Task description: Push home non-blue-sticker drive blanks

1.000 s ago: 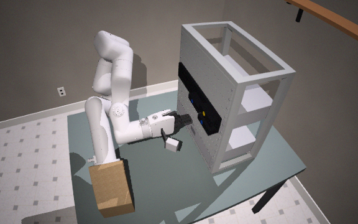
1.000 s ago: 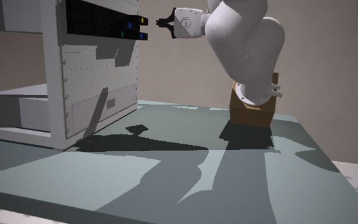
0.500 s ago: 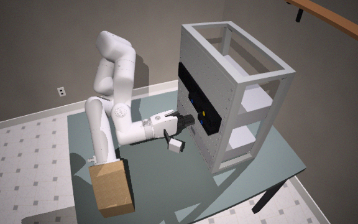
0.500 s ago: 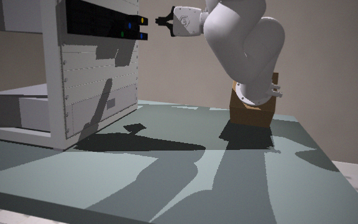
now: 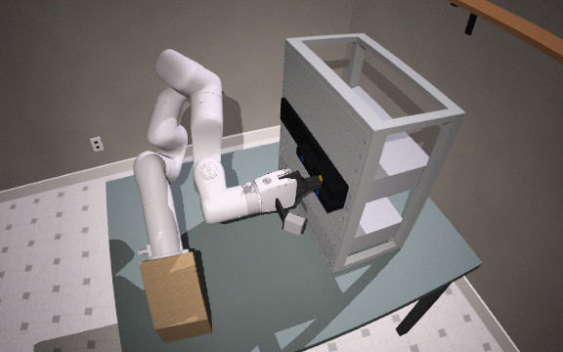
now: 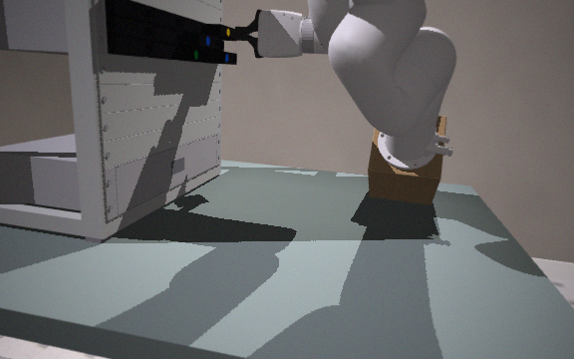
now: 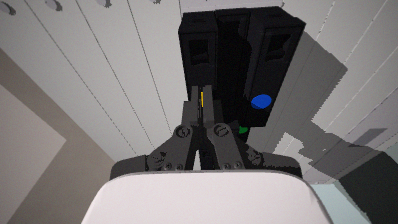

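Note:
The rack (image 5: 374, 128) (image 6: 84, 125) stands upright with a black storage chassis (image 5: 289, 114) (image 6: 133, 30) in its front. My gripper (image 5: 319, 182) (image 6: 234, 33) (image 7: 202, 98) is shut, with its fingertips at the face of the blank with a yellow sticker (image 5: 320, 179) (image 6: 228, 32) (image 7: 202, 99), which they partly cover. Contact is hard to tell. Below it, a blank with a blue sticker (image 6: 226, 58) (image 7: 261, 101) stands out. Another blue sticker (image 6: 207, 41) and a green sticker (image 6: 196, 55) (image 7: 243, 130) sit nearer the exterior camera. How far those blanks stand out is unclear.
The rack stands on a green table (image 5: 252, 274) (image 6: 317, 279). A brown box (image 5: 176, 298) (image 6: 402, 186) lies by the arm's base. Grey panels (image 6: 143, 120) fill the rack front below the chassis. A wooden shelf (image 5: 531, 34) is on the wall behind.

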`<action>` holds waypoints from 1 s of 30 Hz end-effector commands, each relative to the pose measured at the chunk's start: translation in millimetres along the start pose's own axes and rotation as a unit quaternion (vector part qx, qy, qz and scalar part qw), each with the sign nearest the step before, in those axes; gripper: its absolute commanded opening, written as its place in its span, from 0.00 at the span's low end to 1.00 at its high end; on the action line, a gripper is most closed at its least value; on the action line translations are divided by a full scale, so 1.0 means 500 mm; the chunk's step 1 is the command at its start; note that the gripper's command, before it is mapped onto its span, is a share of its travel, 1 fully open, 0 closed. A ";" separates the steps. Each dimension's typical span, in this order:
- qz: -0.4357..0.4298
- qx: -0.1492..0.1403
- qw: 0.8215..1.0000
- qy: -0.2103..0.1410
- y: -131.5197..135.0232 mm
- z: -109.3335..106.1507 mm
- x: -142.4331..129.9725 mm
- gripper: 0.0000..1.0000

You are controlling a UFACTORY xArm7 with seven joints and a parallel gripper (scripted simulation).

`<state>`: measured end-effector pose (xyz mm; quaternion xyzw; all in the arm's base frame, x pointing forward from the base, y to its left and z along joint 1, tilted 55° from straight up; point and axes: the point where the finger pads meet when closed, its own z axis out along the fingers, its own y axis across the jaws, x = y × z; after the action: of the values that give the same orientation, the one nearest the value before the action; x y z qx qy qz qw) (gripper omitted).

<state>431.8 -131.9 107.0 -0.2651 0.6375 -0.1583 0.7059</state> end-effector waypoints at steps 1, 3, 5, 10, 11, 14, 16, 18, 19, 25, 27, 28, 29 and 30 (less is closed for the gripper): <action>-0.001 0.001 1.000 -0.001 -0.004 0.001 0.000 0.00; -0.001 0.001 1.000 -0.001 -0.004 0.001 0.000 0.00; -0.001 0.001 1.000 -0.001 -0.004 0.001 0.000 0.00; -0.001 0.001 1.000 -0.001 -0.004 0.006 0.000 0.00; -0.001 0.001 1.000 -0.001 -0.004 0.009 0.000 0.00; -0.001 0.001 1.000 -0.001 -0.005 0.018 0.000 0.00; -0.001 0.001 1.000 -0.001 -0.005 0.018 0.000 0.00; -0.001 0.001 1.000 -0.001 -0.005 0.021 0.000 0.00; -0.001 0.001 1.000 -0.001 -0.005 0.021 0.000 0.00; -0.001 0.001 1.000 -0.001 -0.005 0.021 0.000 0.00; -0.001 0.001 1.000 -0.001 -0.005 0.022 0.000 0.00; -0.001 0.001 1.000 -0.001 -0.005 0.024 0.000 0.00; -0.001 0.001 1.000 -0.001 -0.005 0.026 0.000 0.00; -0.001 0.001 1.000 -0.001 -0.005 0.029 0.000 0.00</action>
<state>443.1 -130.0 108.0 -0.2651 0.6373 -0.1580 0.7061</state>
